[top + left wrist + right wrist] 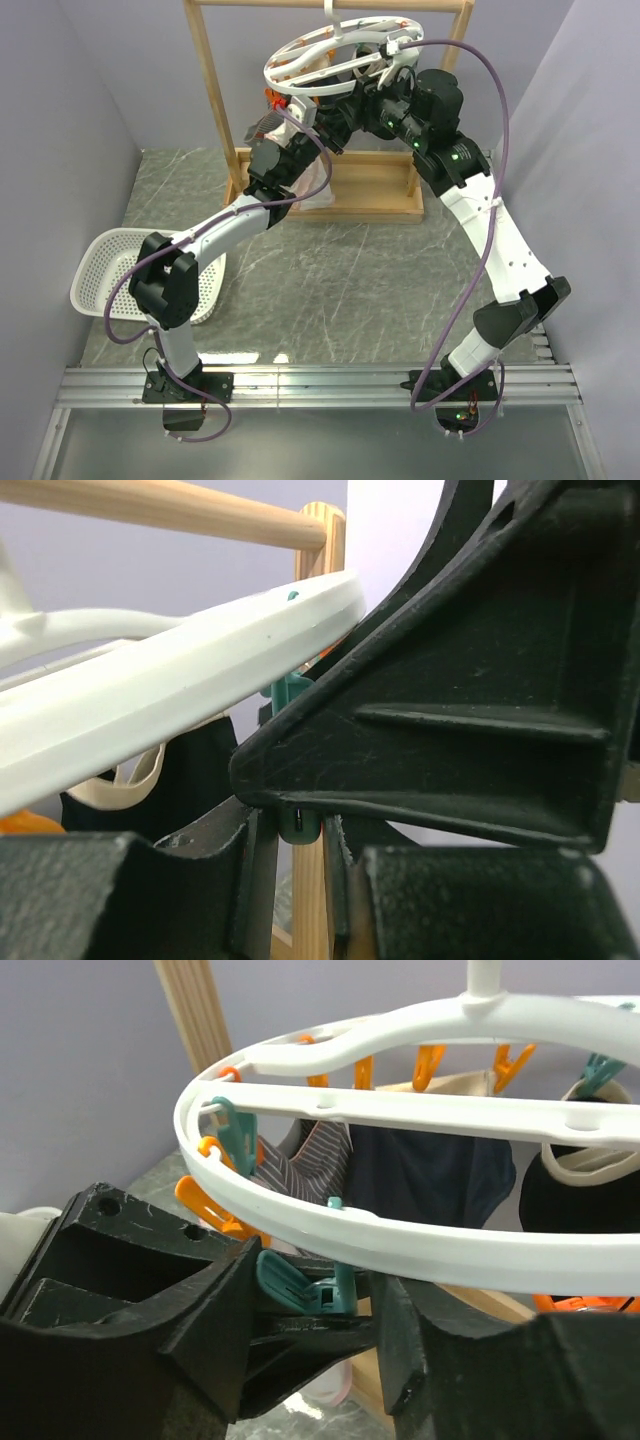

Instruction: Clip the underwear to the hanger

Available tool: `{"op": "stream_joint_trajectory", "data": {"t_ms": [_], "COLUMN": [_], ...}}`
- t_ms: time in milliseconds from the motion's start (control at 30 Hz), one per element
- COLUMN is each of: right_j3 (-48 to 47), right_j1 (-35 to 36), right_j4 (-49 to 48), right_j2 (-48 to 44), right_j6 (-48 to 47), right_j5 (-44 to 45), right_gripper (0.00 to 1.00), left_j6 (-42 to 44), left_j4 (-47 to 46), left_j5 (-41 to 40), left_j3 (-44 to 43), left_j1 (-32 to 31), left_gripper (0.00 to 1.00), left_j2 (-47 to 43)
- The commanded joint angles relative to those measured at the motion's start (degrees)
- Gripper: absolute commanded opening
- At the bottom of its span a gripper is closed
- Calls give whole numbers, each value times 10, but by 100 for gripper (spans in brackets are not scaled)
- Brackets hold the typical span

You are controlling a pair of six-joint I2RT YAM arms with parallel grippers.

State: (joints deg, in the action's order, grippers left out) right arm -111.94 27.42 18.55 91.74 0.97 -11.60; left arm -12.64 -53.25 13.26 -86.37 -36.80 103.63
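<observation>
While right gripper (315, 1300) straddles teal clip (300, 1285) under hanger (400, 1240), squeeze untellable, underwear (322, 190) hangs just below, beneath narrow left gripper (298, 860); its hold unclear; left arm nearer.

underwear (322, 188) mostly behind left arm (245, 213)

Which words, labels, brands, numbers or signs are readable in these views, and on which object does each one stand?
None: no readable text appears in any view.
The hanger, the teal clip, the wooden rack, the white basket, the left arm and the right arm carry no visible words, labels or numbers.
</observation>
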Motion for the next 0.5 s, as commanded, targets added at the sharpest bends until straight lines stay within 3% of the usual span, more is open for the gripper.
{"op": "stream_joint_trajectory", "data": {"t_ms": [0, 133, 167, 200, 267, 467], "right_j3": [-30, -32, -33, -33, -35, -45], "right_j1": [4, 4, 4, 4, 4, 4], "right_j4": [5, 4, 4, 3, 3, 5], "right_j2": [9, 6, 5, 4, 1, 2], "right_j6": [-22, -21, -20, -20, -19, -11], "right_j5": [15, 17, 17, 18, 18, 12], "right_gripper": [52, 38, 34, 27, 21, 0], "left_j6": [13, 10, 9, 9, 15, 18], "left_j4": [-20, -10, -6, -2, 14, 68], "left_j5": [41, 44, 45, 47, 55, 80], "left_j3": [6, 5, 6, 12, 22, 109], "left_j1": [-5, -5, -4, -4, -3, 8], "left_gripper": [19, 27, 37, 41, 48, 50], "left_j2": [-34, -39, -44, -48, -69, -160]}}
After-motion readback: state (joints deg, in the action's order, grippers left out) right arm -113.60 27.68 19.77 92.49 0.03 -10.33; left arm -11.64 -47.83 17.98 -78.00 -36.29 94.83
